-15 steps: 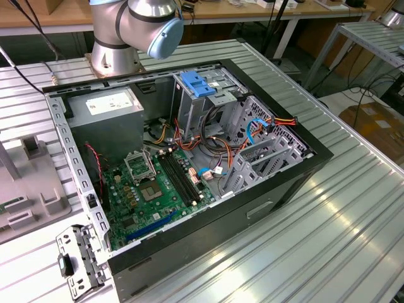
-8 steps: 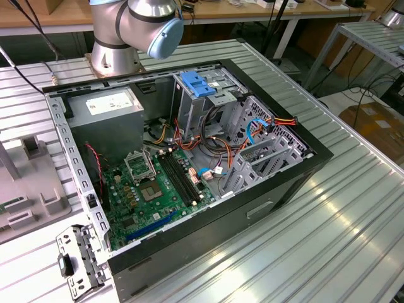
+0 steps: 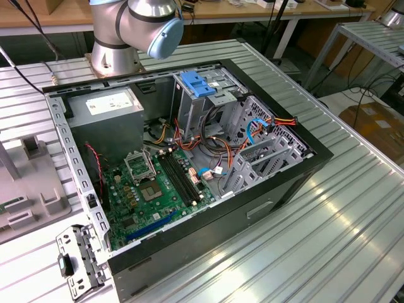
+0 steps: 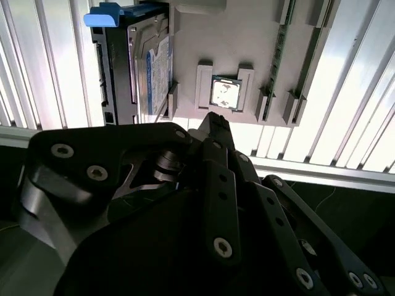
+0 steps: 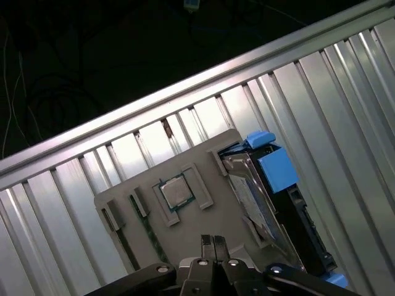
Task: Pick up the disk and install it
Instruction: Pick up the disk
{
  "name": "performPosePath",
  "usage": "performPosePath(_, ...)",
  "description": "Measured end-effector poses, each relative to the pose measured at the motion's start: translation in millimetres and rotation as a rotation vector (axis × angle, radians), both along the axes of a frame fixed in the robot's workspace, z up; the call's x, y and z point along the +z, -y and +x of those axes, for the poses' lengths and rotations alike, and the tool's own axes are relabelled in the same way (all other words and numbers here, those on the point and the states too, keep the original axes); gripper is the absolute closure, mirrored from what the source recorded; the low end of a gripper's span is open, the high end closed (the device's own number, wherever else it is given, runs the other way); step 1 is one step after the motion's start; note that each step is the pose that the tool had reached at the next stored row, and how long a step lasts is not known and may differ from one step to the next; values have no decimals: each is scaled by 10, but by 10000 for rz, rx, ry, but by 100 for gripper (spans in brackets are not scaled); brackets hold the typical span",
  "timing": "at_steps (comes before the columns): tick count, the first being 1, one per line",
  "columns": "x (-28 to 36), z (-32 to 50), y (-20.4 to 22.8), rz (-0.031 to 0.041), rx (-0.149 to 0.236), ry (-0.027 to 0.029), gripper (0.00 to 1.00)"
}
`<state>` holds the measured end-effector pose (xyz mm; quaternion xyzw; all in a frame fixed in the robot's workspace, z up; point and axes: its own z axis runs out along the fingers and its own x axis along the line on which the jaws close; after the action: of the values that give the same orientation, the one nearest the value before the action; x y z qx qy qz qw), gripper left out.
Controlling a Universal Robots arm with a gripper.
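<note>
The disk stands on edge in a slot of a grey holder plate, its white label facing sideways and blue rails around it. In the first wrist view the disk sits at one end of the holder, with a blue tab sticking out. My gripper hovers above the holder, a short way from the disk, with its black fingers pressed together and nothing between them.
The holder also carries a processor chip and a memory stick on edge. It lies on a ribbed metal table. The exterior view shows the open computer case, its drive cage, a blue bracket and the arm's base.
</note>
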<state>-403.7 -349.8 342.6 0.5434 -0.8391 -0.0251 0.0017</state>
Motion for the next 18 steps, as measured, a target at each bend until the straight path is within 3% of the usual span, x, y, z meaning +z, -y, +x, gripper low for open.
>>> performPosePath(4,0,0,0,0,251,0,89)
performPosePath(18,0,0,0,-1,580,0,89)
